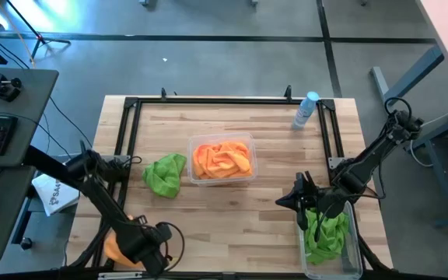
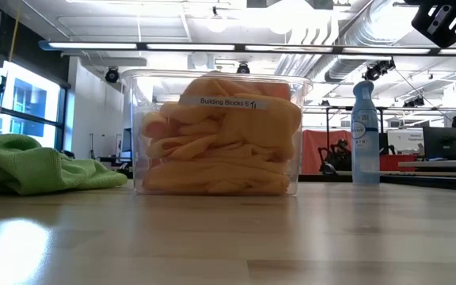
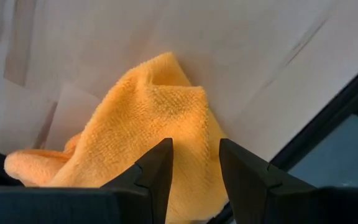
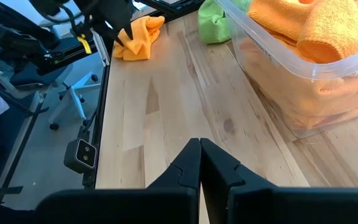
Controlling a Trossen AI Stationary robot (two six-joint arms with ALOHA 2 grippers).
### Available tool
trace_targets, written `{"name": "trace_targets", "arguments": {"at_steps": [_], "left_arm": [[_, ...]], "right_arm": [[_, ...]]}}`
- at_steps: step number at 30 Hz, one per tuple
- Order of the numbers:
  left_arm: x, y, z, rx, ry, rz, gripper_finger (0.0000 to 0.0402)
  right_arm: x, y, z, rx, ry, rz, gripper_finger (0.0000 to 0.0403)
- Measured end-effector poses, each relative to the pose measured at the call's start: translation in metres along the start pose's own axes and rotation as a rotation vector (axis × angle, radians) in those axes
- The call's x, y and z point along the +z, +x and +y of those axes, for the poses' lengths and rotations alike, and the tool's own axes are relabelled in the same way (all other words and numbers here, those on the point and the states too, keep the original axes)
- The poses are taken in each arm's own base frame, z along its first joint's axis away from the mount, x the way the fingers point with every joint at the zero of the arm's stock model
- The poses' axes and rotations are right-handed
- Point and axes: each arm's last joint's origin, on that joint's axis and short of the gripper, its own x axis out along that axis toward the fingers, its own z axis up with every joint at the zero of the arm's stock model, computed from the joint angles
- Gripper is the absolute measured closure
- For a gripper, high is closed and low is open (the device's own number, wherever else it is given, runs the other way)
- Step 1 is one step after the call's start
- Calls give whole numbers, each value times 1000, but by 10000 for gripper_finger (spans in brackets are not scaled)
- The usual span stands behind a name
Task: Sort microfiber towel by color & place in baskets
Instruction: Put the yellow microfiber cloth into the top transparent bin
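- We see the left gripper (image 1: 155, 243) at the near left corner of the wooden worktop (image 1: 232, 210), just over a crumpled orange microfiber towel (image 3: 148, 130) with a looped, fluffy weave.
- In the left wrist view its two dark, wedge-shaped fingers (image 3: 157, 171) stand apart, closing, and the orange cloth lies just beyond them; nothing sits between them.
- The right gripper (image 1: 303, 204) is at the near right, just at the far end of a clear rectangular plastic basket (image 1: 355, 249) that holds soft green towels (image 1: 327, 233).
- In the right wrist view its fingers (image 4: 188, 165) are clenched together, tip to tip, with no cloth in them.
- A second clear basket (image 1: 249, 176) with rounded corners stands in the middle of the worktop, and folded orange towels (image 1: 222, 159) fill it up to the rim; in the low view a small label is seen on its wall.
- One loose green towel (image 1: 166, 174) lies bunched on the planks just to the left of this basket.
- A clear spray bottle (image 1: 306, 110) with a blue cap stands at the far right, well apart from the cloths.
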Motion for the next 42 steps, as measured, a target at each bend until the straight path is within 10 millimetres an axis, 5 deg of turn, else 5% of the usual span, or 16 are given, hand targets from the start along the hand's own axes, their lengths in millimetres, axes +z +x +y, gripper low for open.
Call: {"name": "trace_targets", "arguments": {"at_steps": [6, 13, 18, 25, 33, 42], "left_arm": [[0, 17, -2, 78, 19, 96, 289], [-6, 15, 15, 255, -62, 250, 392], [-6, -15, 24, 177, -113, 145, 400], [-12, -87, 51, 13, -234, -134, 401], [-22, -151, 83, -223, -132, -468, 401], [-30, -175, 134, -230, -292, -505, 401]], "right_arm": [[0, 0, 0, 0, 0, 1, 403], [0, 0, 0, 0, 0, 1, 402], [0, 0, 0, 0, 0, 1, 402], [0, 0, 0, 0, 0, 1, 402], [0, 0, 0, -1, 4, 2, 402], [0, 0, 0, -2, 6, 3, 402]]}}
